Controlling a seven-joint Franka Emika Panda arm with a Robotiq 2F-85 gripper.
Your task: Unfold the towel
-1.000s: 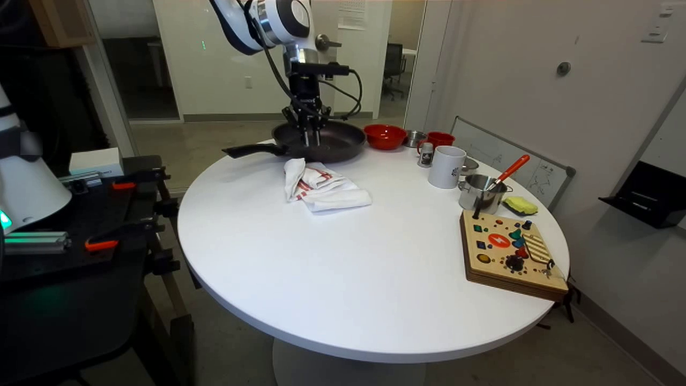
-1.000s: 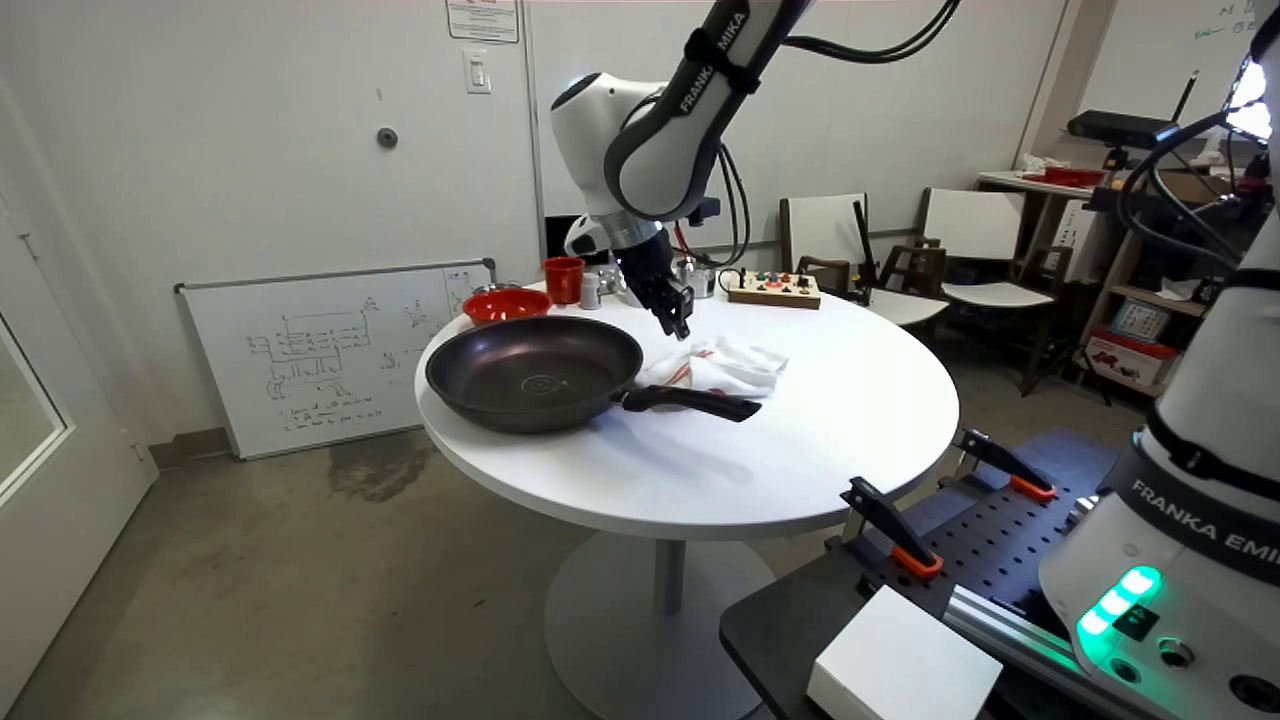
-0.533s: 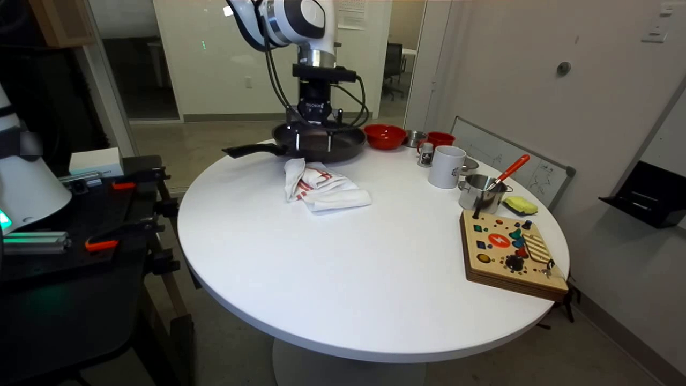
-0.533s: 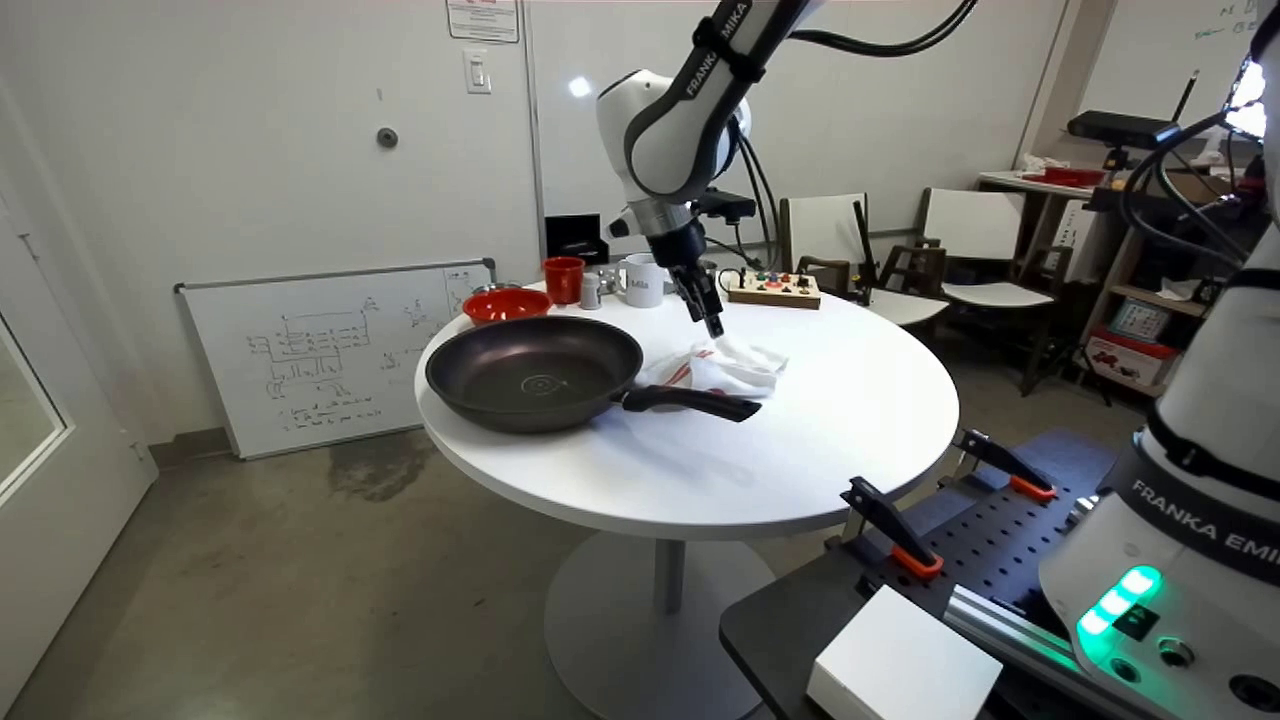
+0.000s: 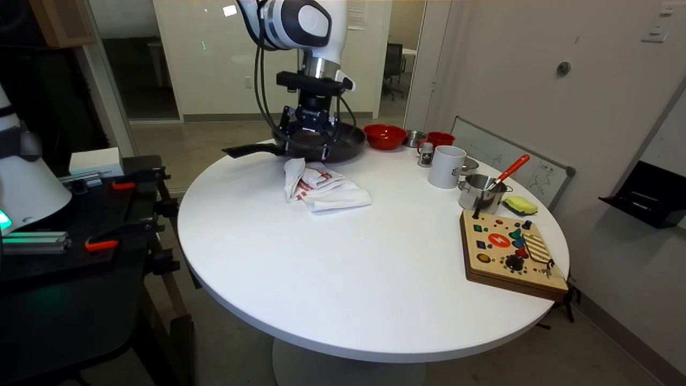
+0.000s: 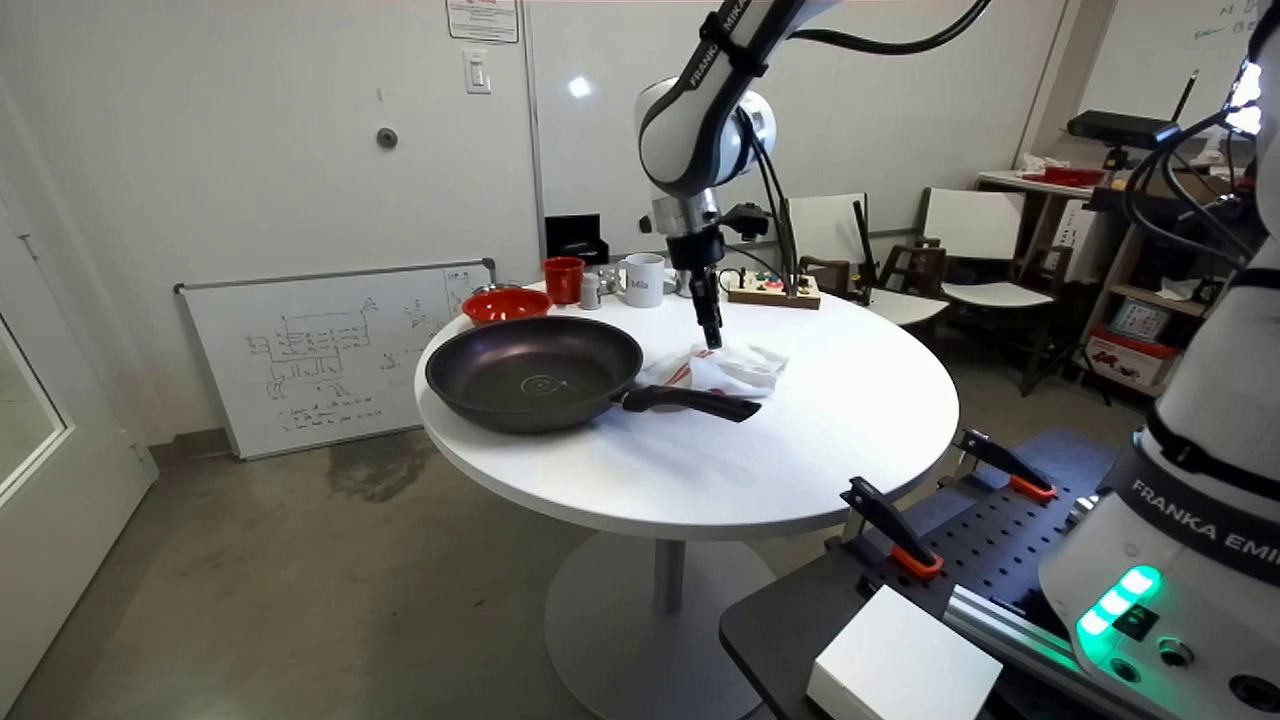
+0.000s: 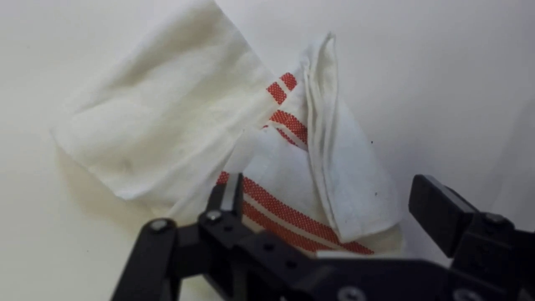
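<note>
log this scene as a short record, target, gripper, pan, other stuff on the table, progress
target: towel, white with red stripes, rumpled and folded over itself on the table
end of arm: gripper, jaws wide apart just above the towel, nothing held; contact unclear
neighbour: black frying pan, beside the towel
also on table: red bowl, white mug, metal pot, wooden panel with knobs
progress: towel not yet unfolded

White arm [image 6: 668, 150], black end effector [image 7: 329, 198]

Silver collar [image 6: 685, 212], black cables [image 6: 893, 47]; a black stripe [image 6: 703, 68] reads "FRANKA EMIKA". At four o'clock in an exterior view, the base [image 6: 1190, 590] bears green lights [image 6: 1113, 602]. Silver screws [image 7: 213, 215] dot the angular fingers [image 7: 439, 213].
</note>
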